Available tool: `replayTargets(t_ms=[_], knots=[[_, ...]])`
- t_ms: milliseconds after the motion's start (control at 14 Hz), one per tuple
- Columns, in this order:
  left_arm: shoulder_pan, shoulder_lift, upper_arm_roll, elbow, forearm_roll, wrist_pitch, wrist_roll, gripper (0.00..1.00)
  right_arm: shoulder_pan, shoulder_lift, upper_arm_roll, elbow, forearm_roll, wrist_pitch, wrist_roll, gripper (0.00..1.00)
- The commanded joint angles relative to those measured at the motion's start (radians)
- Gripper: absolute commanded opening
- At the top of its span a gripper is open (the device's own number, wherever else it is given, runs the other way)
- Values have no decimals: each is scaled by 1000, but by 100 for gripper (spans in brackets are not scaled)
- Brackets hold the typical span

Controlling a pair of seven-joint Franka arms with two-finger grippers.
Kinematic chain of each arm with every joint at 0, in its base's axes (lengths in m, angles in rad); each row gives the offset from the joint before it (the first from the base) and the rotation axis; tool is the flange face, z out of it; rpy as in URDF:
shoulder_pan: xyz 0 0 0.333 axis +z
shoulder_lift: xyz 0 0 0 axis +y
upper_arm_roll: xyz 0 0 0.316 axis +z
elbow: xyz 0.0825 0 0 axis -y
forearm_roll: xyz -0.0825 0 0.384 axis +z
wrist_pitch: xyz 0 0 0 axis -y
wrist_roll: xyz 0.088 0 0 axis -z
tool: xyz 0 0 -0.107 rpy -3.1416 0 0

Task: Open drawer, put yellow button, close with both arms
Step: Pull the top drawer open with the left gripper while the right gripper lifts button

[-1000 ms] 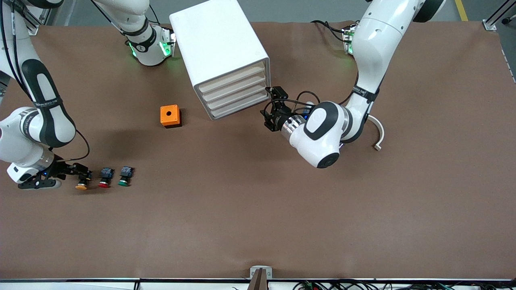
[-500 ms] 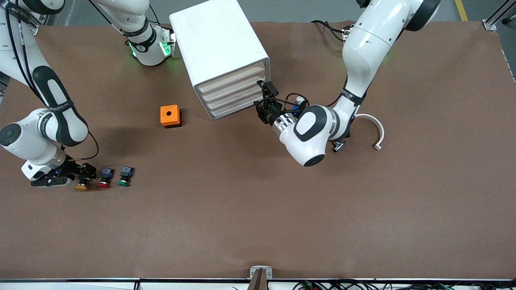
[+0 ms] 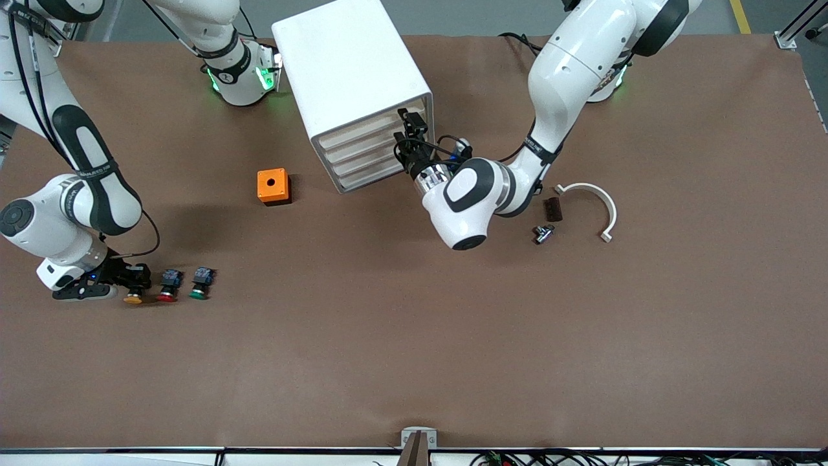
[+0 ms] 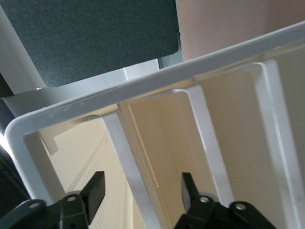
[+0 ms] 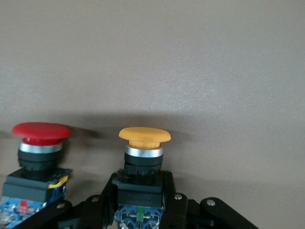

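Observation:
The white cabinet point(image 3: 349, 65) stands near the robots' bases. Its four cream drawer fronts face the front camera and are closed; the top drawer point(image 3: 372, 126) shows cream in the left wrist view point(image 4: 81, 157). My left gripper point(image 3: 406, 129) is open at the fronts, at the left arm's end. Its fingers point(image 4: 93, 191) stand either side of a white ledge, touching nothing. My right gripper point(image 3: 131, 279) is shut on the black and blue body of the yellow button point(image 3: 133, 298), low at the table. The cap point(image 5: 144, 135) shows clearly past the gripper point(image 5: 139, 202).
A red button point(image 3: 167, 286) point(image 5: 40, 131) stands right beside the yellow one, then a green button point(image 3: 200, 283). An orange box point(image 3: 272, 186) lies nearer the front camera than the cabinet. A white curved piece point(image 3: 609, 201), a dark block point(image 3: 552, 208) and a metal part point(image 3: 542, 233) lie beside the left arm.
My left gripper has moved from beside the cabinet's lower corner up across the drawer fronts. My right arm has shifted a little and stayed around the yellow button.

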Motion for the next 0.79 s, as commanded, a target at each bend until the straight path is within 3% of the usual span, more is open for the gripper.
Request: replayTargets(t_ms=[0, 286, 714], knots=[[-18, 11, 2, 17, -21, -42, -42, 40, 4, -55, 11, 14, 24, -87, -20, 0], [-21, 11, 2, 17, -23, -54, -44, 9, 47, -134, 11, 54, 24, -237, 22, 0], [-7, 27, 3, 20, -44, -54, -42, 7, 172, -293, 11, 86, 24, -556, 284, 0]])
